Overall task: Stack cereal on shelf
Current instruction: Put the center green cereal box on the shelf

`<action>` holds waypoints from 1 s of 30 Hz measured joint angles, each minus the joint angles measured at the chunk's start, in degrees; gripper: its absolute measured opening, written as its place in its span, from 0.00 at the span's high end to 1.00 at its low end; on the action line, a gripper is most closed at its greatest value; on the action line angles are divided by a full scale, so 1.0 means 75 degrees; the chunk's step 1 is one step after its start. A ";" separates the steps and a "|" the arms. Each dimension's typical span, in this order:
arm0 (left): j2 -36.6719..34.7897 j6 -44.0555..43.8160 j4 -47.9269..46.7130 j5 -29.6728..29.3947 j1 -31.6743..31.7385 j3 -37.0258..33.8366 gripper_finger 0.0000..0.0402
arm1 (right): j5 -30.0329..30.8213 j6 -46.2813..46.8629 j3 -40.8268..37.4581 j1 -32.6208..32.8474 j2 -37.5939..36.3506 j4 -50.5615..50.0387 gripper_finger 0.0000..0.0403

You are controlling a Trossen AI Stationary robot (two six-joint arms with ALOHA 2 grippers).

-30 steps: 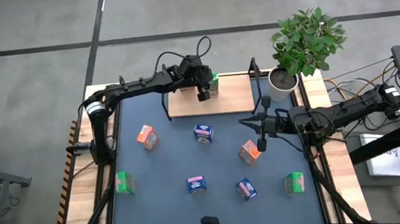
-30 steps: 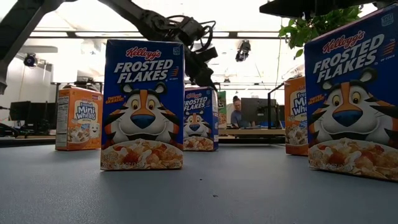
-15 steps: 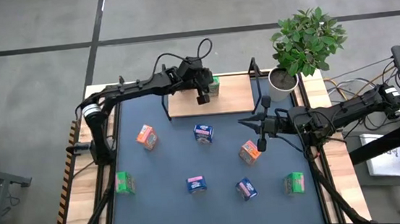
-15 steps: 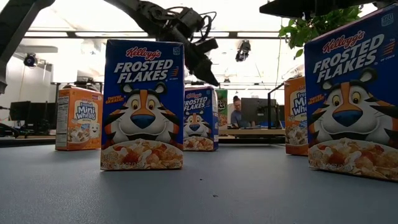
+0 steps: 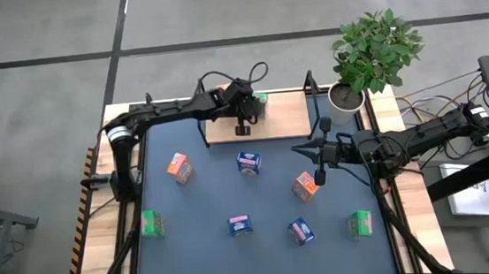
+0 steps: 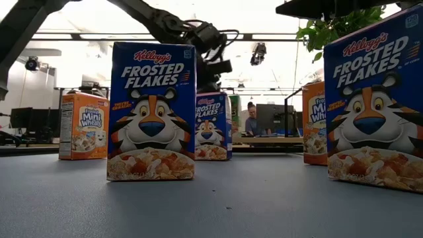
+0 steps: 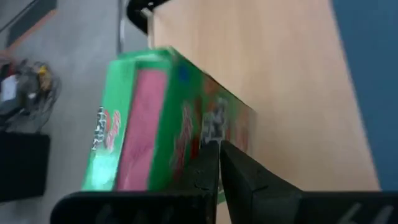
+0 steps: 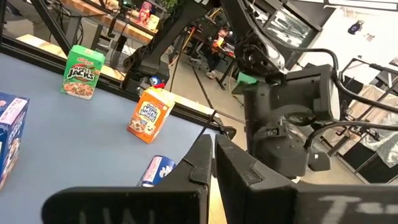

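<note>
A green cereal box (image 5: 260, 103) (image 7: 161, 118) stands on the light-wood shelf (image 5: 283, 120), near its far edge. It shows behind a blue box in the low view (image 6: 236, 118). My left gripper (image 5: 243, 125) (image 6: 217, 69) (image 7: 216, 148) hangs shut right beside this box. Several more boxes stand on the blue-grey table: orange (image 5: 179, 167) (image 5: 305, 185), blue (image 5: 248, 162) (image 5: 240, 225) (image 5: 301, 230), green (image 5: 152, 222) (image 5: 359, 224). My right gripper (image 5: 319, 164) (image 8: 212, 144) is shut and waits above the table's right part, beside an orange box.
Black upright posts (image 5: 206, 133) (image 5: 310, 82) stand at the shelf's ends. A potted plant (image 5: 370, 55) sits at the table's far right corner. Cables and gear lie off the right edge. A person sits in the room behind the table (image 6: 252, 119).
My left gripper has come down near the green box on the shelf, drawn slightly toward the table's left and near side, and turned at the wrist. The green box stays standing on the shelf board.
</note>
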 joint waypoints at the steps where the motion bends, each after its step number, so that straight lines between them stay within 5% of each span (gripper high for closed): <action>1: 0.0023 -0.0054 0.0098 -0.0127 -0.0006 0.0000 1.00 | 0.0000 -0.0003 0.0000 0.0000 0.0000 -0.0003 0.97; 19: 0.0149 -0.0364 0.0256 -0.0359 -0.0168 0.0008 1.00 | 0.0003 -0.0031 0.0000 0.0000 0.0000 0.0000 0.97; 30: -0.0102 0.0133 -0.1256 -0.0302 -0.0507 0.1561 1.00 | 0.0000 -0.0058 0.0000 0.0001 0.0000 -0.0017 0.97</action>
